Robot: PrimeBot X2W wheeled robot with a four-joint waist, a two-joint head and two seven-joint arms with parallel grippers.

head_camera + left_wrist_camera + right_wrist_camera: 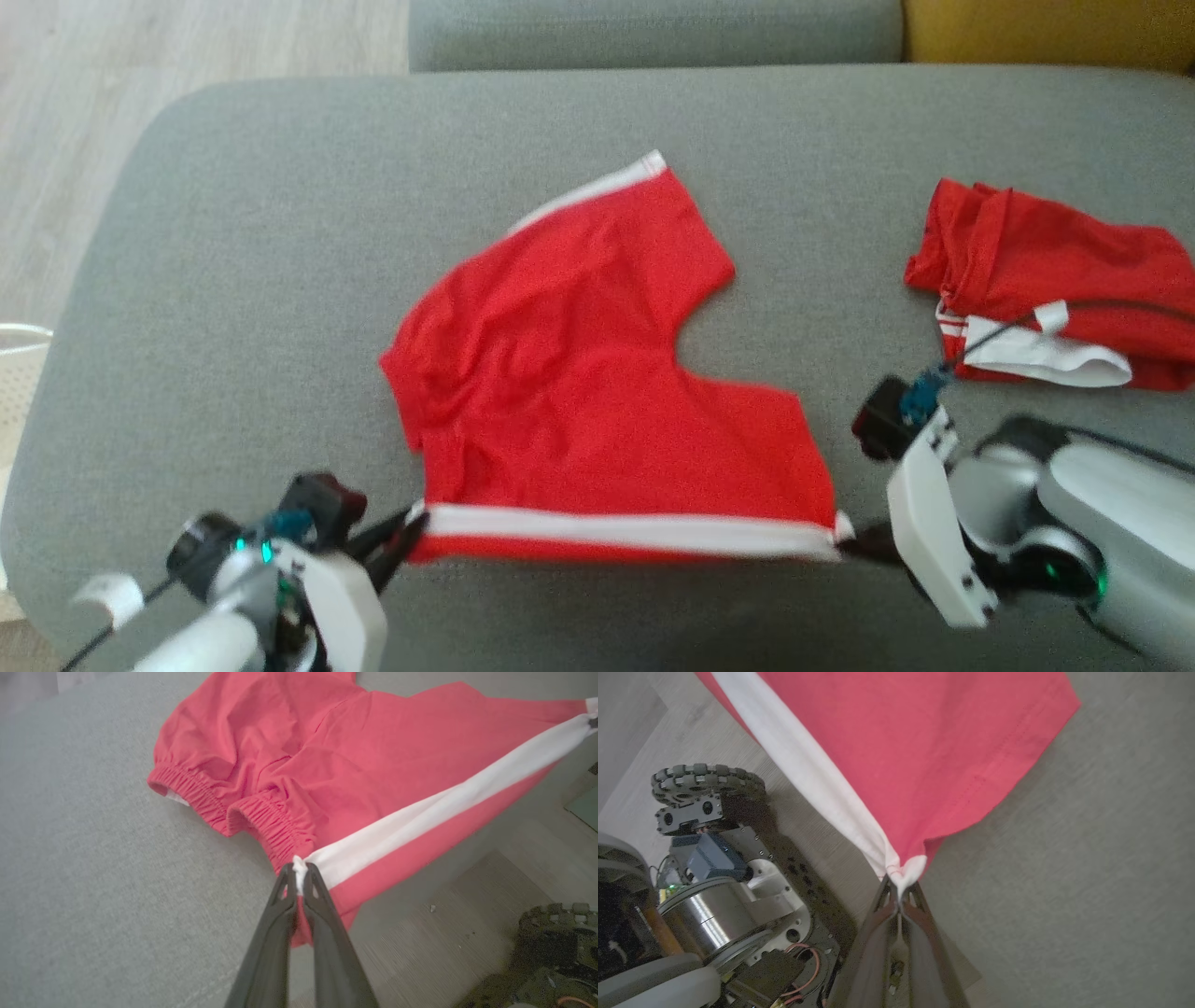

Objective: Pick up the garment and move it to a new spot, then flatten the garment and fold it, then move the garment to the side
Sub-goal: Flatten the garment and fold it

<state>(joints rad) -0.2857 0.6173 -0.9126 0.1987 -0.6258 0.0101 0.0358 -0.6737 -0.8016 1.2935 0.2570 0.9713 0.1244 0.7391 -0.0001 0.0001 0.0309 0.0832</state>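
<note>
Roughly mid-task. Head view: red shorts (597,373) lie spread on grey sofa cushion (233,280), white-striped near edge stretched btwn left claw (411,527) & right claw (854,539). Left wrist view: claw pinched tight on waistband corner. Right wrist view: claw clamped on leg-hem corner. Flattening nearly done, I'd say; fold & side move still to do.

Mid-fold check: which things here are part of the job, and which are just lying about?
In the job:
red shorts, spread on the grey sofa seat
left gripper, shut on the waistband end of their white stripe
right gripper, shut on the stripe's hem end

Lying about:
second red garment, bundled at the right
yellow cushion, far right corner
</note>
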